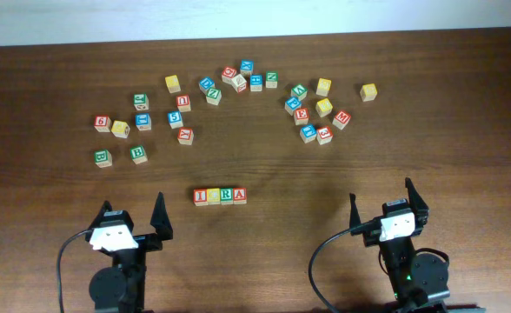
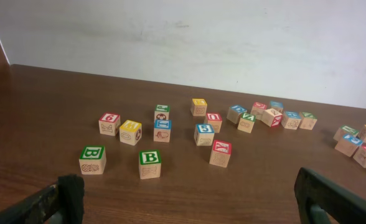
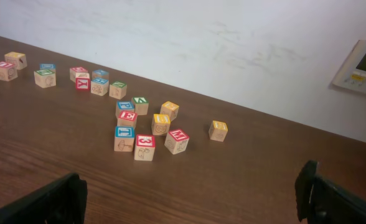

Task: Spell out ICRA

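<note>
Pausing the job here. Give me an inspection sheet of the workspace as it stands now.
Surface: brown wooden table, no spills seen.
Job's things: ICRA row, four cubes side by side reading I, C, R, A, near the front between the arms.
Clutter: loose letter cubes scattered in groups across the far half.
Grippers: left gripper and right gripper both open, empty, apart from the row.
Cables: black cable loops beside each arm base, away from the cubes.
Surroundings: white wall; white panel against it.
</note>
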Motion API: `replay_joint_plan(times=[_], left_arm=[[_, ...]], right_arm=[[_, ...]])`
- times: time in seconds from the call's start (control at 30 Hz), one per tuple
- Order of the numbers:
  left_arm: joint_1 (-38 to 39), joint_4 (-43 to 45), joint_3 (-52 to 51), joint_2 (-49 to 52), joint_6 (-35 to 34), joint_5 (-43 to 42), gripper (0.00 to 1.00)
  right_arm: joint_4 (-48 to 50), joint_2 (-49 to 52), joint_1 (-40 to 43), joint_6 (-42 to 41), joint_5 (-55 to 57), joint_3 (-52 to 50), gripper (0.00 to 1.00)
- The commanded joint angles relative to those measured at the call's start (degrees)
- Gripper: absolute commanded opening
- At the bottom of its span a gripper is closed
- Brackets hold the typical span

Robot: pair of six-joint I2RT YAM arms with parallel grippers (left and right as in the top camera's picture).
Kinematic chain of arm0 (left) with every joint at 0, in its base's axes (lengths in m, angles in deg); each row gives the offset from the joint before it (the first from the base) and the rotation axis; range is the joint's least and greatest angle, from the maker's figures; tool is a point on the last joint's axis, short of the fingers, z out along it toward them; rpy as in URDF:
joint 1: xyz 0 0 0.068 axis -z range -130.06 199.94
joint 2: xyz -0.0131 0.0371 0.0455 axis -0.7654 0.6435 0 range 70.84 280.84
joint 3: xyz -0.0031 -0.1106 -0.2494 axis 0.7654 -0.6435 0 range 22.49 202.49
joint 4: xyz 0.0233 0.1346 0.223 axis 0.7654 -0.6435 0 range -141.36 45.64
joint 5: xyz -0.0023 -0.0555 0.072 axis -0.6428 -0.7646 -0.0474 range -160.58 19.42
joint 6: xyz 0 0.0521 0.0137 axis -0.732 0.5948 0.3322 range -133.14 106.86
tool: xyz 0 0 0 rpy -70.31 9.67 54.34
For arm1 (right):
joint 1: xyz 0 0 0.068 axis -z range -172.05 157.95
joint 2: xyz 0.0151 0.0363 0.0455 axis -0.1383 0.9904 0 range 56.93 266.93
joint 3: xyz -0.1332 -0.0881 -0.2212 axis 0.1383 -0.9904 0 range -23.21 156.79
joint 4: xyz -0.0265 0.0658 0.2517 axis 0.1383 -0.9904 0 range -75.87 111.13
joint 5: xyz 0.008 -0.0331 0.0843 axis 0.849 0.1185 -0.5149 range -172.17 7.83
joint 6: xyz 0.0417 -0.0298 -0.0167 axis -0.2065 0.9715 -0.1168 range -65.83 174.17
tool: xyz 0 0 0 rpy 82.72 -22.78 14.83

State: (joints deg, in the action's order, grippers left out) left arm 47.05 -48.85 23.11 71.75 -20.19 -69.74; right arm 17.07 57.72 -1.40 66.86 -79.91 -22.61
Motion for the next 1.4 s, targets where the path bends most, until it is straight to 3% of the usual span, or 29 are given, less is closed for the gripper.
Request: replay_joint_plan(times=[0.0,0.3,0.47,1.37], left_arm=[[0.24,-0.31,-0.09,-0.24,0.9,0.35,0.99],[0.24,-0.31,-0.09,-0.24,0.9,0.35,0.99],[0.24,-0.31,-0.09,-0.24,0.9,0.35,0.99],[0.24,-0.31,-0.09,-0.24,0.9,0.35,0.99]], right_arm=[[-0.5,-0.61,0.52,0.39,-0.52,-0.28,0.98],[-0.44,-0.61,0.42,0.28,-0.52,-0.28,0.98],[1.27,-0.61,0.42,-8.81,-0.11,-0.28,0.98],[-0.48,-0.44,0.42,-8.92,-0.13,-0.28,0.98]])
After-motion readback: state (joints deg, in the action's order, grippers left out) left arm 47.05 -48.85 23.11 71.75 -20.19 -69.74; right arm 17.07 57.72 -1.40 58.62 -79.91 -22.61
